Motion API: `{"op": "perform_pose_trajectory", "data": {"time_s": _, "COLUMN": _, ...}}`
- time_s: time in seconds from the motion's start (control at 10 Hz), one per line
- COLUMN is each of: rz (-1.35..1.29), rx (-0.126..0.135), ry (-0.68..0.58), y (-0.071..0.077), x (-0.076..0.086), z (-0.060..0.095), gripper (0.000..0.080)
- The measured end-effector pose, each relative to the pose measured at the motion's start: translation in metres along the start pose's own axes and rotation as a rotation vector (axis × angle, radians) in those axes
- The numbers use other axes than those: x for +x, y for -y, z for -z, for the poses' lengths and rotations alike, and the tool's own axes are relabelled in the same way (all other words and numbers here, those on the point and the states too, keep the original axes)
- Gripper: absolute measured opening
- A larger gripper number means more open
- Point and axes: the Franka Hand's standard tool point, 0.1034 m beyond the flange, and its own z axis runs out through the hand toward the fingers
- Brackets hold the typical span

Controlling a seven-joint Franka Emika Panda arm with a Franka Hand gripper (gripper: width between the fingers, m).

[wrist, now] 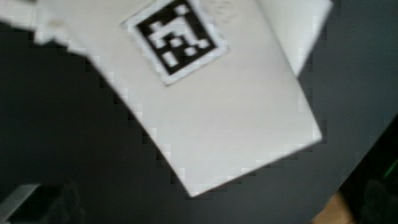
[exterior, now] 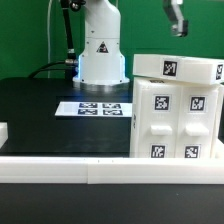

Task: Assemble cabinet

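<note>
The cabinet box [exterior: 176, 118] is standing at the exterior view's right on the black table [exterior: 40, 110], and its right side is running out of the frame, so its full width is not showing; a flat white panel [exterior: 178, 67] with a square tag is lying across its top, tilted slightly, and that panel too is being cut by the frame edge. The long white rail [exterior: 70, 170] along the near edge is hiding the foot of the box; at the exterior view's left edge a small white piece [exterior: 3, 131] is only peeking in, too little of it showing to name it.

The gripper [exterior: 177, 20] is hanging high in the exterior view, above the box and clear of it, apart from the panel; it is blurred and partly cropped by the upper edge, so whether its fingers are spread or together cannot be told; nothing is visibly sitting between them. The arm's links are mostly falling outside the picture; the white robot base [exterior: 101, 50] with its triangle sticker is sitting on the far part of the table, dark cables trailing beside it.

The marker board [exterior: 95, 108] is lying flat on the table in front of the base, its right end reaching the box's left edge in the view.

The wrist view is looking down on a tagged white panel [wrist: 222, 110] lying at a slant, blurred, with dark surface around it; the fingers are partly showing at the lower corners.
</note>
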Motion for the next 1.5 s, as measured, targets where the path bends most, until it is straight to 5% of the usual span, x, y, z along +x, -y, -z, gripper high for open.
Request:
{"op": "perform_pose_trajectory", "data": {"time_s": 0.6, "rz": 0.476, "rx": -0.026, "ry": 0.03, "y": -0.008, "x": -0.006, "z": -0.004, "gripper": 0.0797}}
{"op": "perform_pose_trajectory", "data": {"time_s": 1.5, "rz": 0.292, "rx": -0.007, "ry": 0.084, "y": 0.003, "x": -0.04, "z": -0.038, "gripper": 0.0797}}
